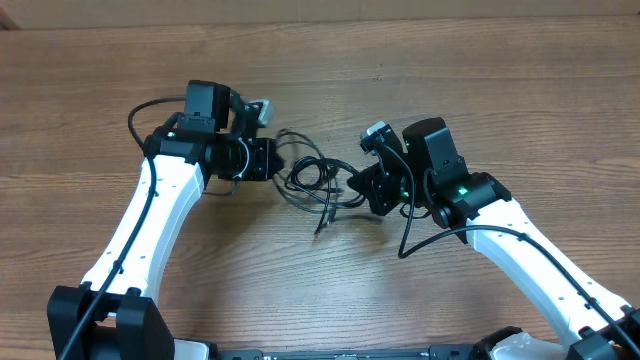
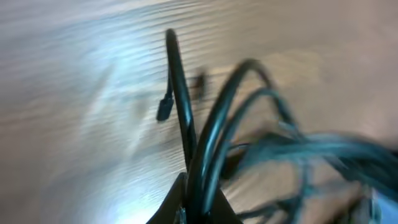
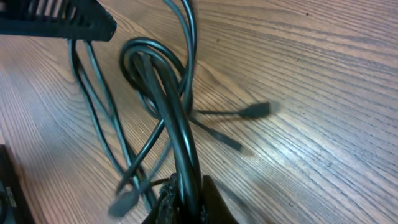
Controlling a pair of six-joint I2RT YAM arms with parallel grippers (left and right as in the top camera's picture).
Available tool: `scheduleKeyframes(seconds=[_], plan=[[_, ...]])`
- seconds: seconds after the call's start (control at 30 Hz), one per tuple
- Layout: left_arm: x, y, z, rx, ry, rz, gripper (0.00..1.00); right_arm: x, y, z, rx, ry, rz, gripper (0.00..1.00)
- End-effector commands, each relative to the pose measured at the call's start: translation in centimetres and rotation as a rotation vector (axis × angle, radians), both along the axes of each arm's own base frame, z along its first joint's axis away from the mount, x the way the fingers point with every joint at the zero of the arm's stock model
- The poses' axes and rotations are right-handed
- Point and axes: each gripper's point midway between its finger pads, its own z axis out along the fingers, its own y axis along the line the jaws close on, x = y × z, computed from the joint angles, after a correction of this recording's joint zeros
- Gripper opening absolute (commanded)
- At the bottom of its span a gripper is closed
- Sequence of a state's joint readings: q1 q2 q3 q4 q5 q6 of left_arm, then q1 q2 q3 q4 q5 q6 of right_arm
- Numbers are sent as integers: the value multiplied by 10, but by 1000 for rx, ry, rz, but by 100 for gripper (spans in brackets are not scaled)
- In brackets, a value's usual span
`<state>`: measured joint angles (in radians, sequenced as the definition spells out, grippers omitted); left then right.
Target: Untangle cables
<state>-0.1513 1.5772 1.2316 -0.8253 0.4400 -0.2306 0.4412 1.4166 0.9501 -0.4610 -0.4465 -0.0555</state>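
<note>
Plenty of bare wood on the table off to the left, and more behind the arms up to the far edge along the top of the overhead view. The near edge is tighter, since both arm bases sit down there.

The left arm comes up from the bottom left corner and leans toward the middle. Its wrist is bent so the left gripper points right. That claw is pinched tight on the cables. In the left wrist view a few strands fan up out of the closed fingers, though it's blurry.

The bundle hangs mid-table between the two claws, a loose knot of loops with one tail trailing toward the near side.

The right gripper points left into the knot and is also clamped on the cables, with a thick loop rising straight out of its tips. The right arm mirrors the left one, coming in from the bottom right. There's open wood beyond it to the right too.

Count: two arms, two claws, one tangle. Can't tell exactly how many cords, but the right wrist view shows three plugs hanging above the wood.
</note>
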Motion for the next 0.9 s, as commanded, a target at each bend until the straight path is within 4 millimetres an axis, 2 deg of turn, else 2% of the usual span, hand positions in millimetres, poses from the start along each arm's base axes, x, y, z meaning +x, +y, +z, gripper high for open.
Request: scheduleKeyframes(seconds=[0.0, 0.33, 0.47, 0.6, 0.87], plan=[[17, 55, -2, 165, 51, 464, 5, 4, -1, 5, -3, -15, -5, 4], [7, 64, -8, 124, 173, 727, 5, 4, -1, 5, -3, -15, -5, 4], [-16, 81, -17, 154, 299, 988, 5, 4, -1, 4, -5, -12, -6, 4], [-41, 88, -22, 162, 426, 1211, 4, 3, -2, 3, -7, -8, -5, 4], [-55, 90, -24, 165, 491, 1320, 8, 3, -2, 3, -7, -8, -5, 4]])
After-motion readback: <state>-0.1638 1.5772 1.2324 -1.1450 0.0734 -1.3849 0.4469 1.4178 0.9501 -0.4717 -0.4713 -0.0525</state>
